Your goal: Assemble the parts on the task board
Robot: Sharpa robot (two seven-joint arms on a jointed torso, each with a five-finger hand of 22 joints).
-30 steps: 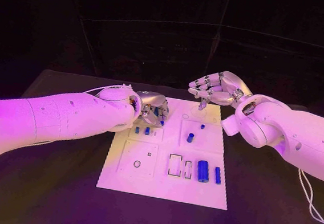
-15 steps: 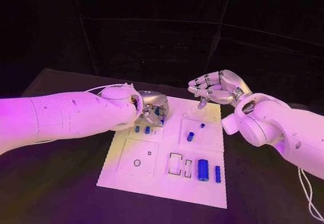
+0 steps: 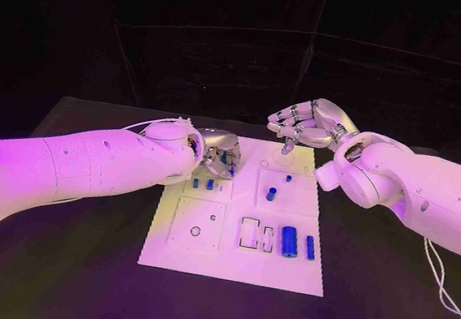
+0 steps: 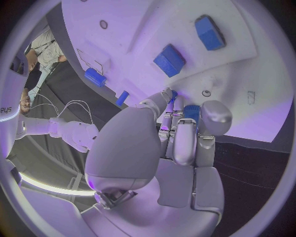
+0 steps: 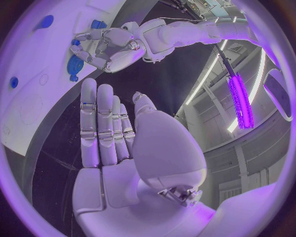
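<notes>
The white task board (image 3: 226, 262) lies mid-table. My left hand (image 3: 217, 156) hovers low over its far left part, fingers curled, pinching a small blue part (image 4: 191, 111) at its fingertips. Two blue pegs (image 3: 202, 184) stand just in front of that hand. My right hand (image 3: 305, 126) hangs above the board's far edge and holds nothing; its fingers (image 5: 101, 123) are bent with the thumb apart. A thick blue cylinder (image 3: 287, 242) and a slim blue pin (image 3: 310, 248) lie on the board's near right, and a blue peg (image 3: 271, 195) stands at mid-board.
Rectangular slots (image 3: 250, 235) and round holes (image 3: 195, 233) mark the board's near half. Bare black table (image 3: 74, 250) surrounds the board. A white cable (image 3: 441, 287) runs along the right side under my right arm.
</notes>
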